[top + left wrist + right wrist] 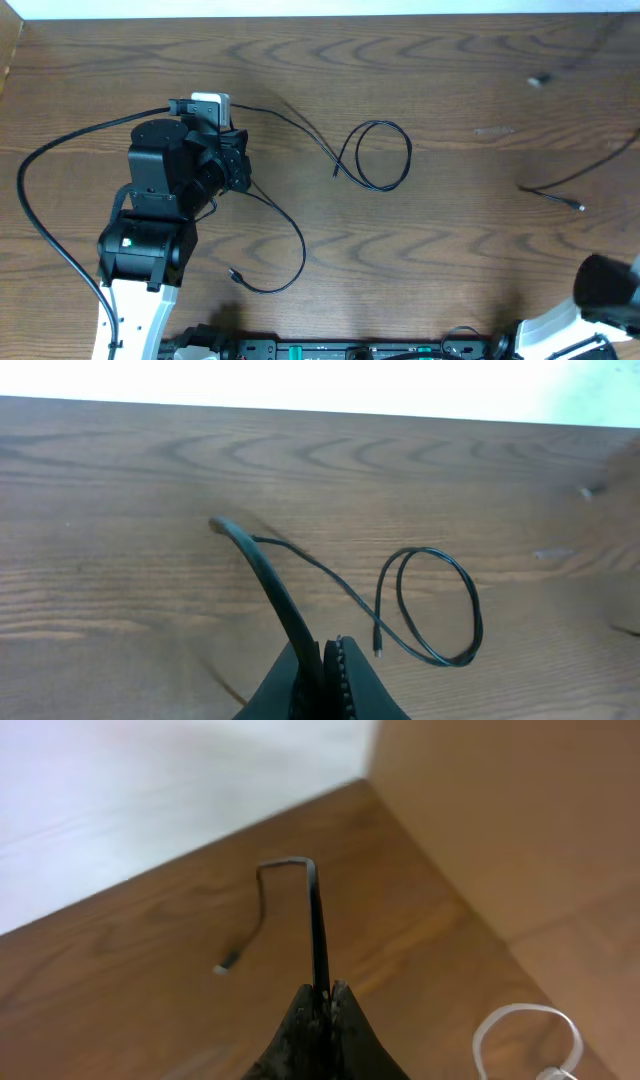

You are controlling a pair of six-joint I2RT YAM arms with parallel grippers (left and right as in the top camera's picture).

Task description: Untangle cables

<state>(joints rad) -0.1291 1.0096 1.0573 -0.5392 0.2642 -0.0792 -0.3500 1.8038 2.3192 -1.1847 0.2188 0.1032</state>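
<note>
The left tool (328,652) is clenching a black cable (272,588) well to the left of the loop (410,155) that this cable is forming near the middle of the desk (470,290). From the grip one strand is running right into the loop. Another appears to be trailing down and left of the loop to a small plug (233,272) lying loose on the wood.

Far to the right of the loop, the right tool (322,998) is likewise gripping tight, holding a second black cable (317,920) that is rising from its jaws and bending over to a free plug end (225,968). A white cord (525,1008) is curling just beside it, though the view is too cropped to say whether it belongs with the cables being sorted.

The two black cables are lying well apart, so the separating looks largely done. The danger is sitting in the loop: a pull away from it by the left tool could be cinching it into a knot, and a dragged plug could be snagging there.
</note>
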